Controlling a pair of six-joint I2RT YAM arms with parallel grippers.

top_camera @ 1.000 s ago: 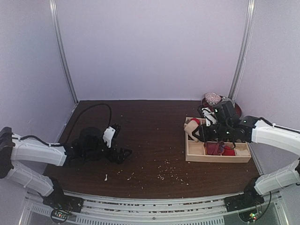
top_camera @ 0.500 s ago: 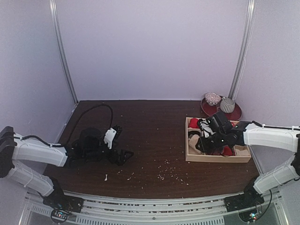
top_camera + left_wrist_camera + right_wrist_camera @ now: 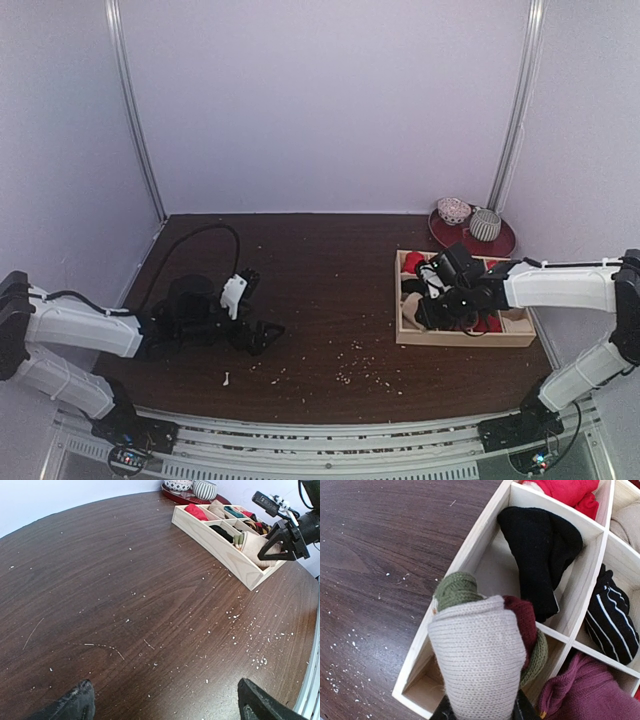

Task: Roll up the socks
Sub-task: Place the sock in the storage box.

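My right gripper [image 3: 482,715] is shut on a rolled sock bundle [image 3: 477,655] of pale beige-grey knit with green and dark red parts. The bundle hangs just over the near-left compartment of the wooden box [image 3: 485,525]; the top view shows this gripper [image 3: 428,303] low over the box [image 3: 465,340]. A black sock with white stripes [image 3: 612,620] lies in a neighbouring compartment. My left gripper [image 3: 165,707] stands wide open with nothing in it, low over the bare table at the left [image 3: 262,333].
Other compartments hold a black bundle [image 3: 540,545], a red one [image 3: 565,490] and a plum one [image 3: 585,690]. A red plate [image 3: 470,238] with two patterned bowls stands behind the box. White crumbs dot the dark wooden table [image 3: 330,290].
My right arm has come down and drawn nearer, carrying the bundle from above the box's back left to just over its near-left compartment. The left arm has hardly moved.
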